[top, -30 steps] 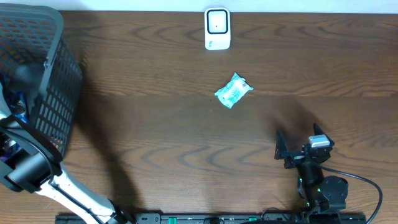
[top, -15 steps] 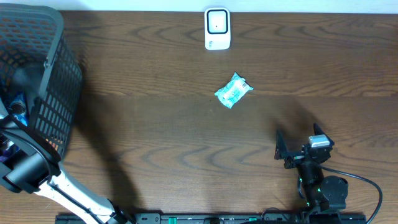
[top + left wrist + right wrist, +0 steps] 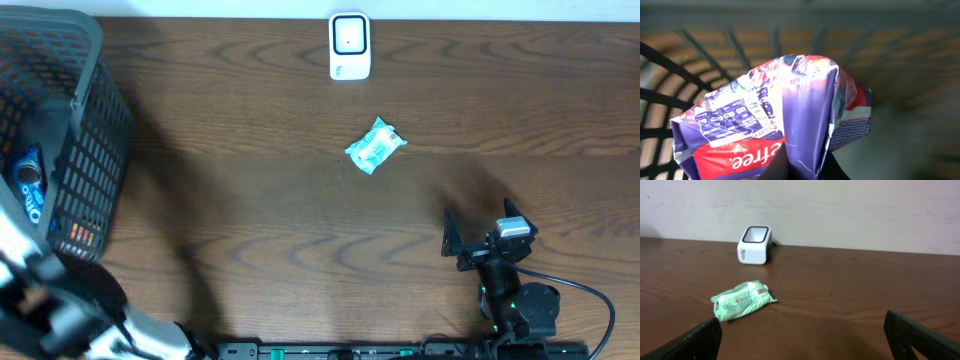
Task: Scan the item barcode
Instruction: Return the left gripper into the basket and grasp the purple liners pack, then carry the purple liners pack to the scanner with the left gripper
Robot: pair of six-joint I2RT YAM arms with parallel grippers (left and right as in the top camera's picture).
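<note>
In the left wrist view my left gripper (image 3: 802, 169) is shut on a fold of a purple, red and white snack packet (image 3: 785, 110). The packet hangs in front of the black mesh of the basket (image 3: 670, 65). From overhead only the blurred left arm (image 3: 45, 300) shows, beside the basket (image 3: 70, 120). The white barcode scanner (image 3: 349, 46) stands at the table's far edge and also shows as the scanner (image 3: 755, 245) from the right wrist. My right gripper (image 3: 802, 342) is open, low over the wood at the near right, with nothing between its fingers.
A green wrapped packet (image 3: 375, 146) lies on the table between the scanner and my right arm, seen as the green packet (image 3: 742, 299) ahead-left of the right gripper. A blue packet (image 3: 28, 182) lies inside the basket. A pale wall backs the table.
My left gripper has closed onto the purple packet inside the basket. The left arm has shifted toward the near edge and is blurred. The right arm has not moved.
</note>
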